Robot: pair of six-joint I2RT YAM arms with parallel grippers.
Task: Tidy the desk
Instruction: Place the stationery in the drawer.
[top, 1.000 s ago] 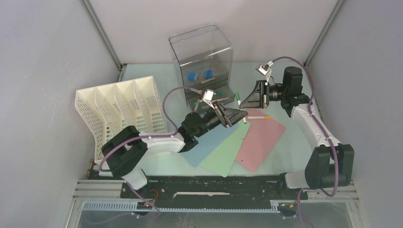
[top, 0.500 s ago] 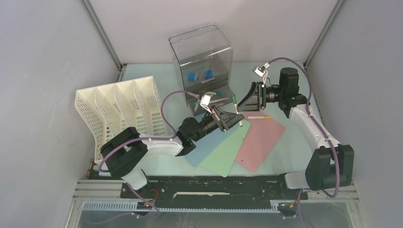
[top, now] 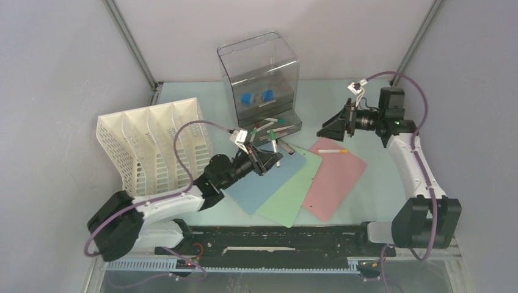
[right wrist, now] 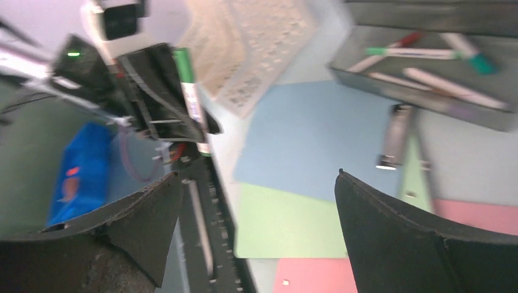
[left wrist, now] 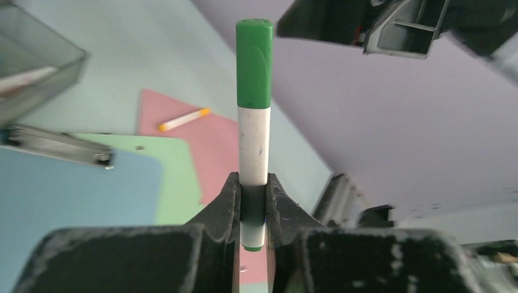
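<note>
Mint-green desk (top: 360,201) lies under both arms. Left gripper (left wrist: 252,189) clamps a green-capped marker (left wrist: 253,122), its long axis running across the fingertips, cap up. The marker drawer (top: 278,125) sits just beyond those fingers, nearer this arm. Right gripper (right wrist: 258,177) gapes empty.

Three sheets (top: 286,190), one rack (top: 153,141), one box (top: 259,72)

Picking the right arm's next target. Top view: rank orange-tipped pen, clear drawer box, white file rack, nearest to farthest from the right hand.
From the open right hand:
1. orange-tipped pen, just in front, on the pink sheet.
2. clear drawer box, left of it, at the back.
3. white file rack, far left.
</note>
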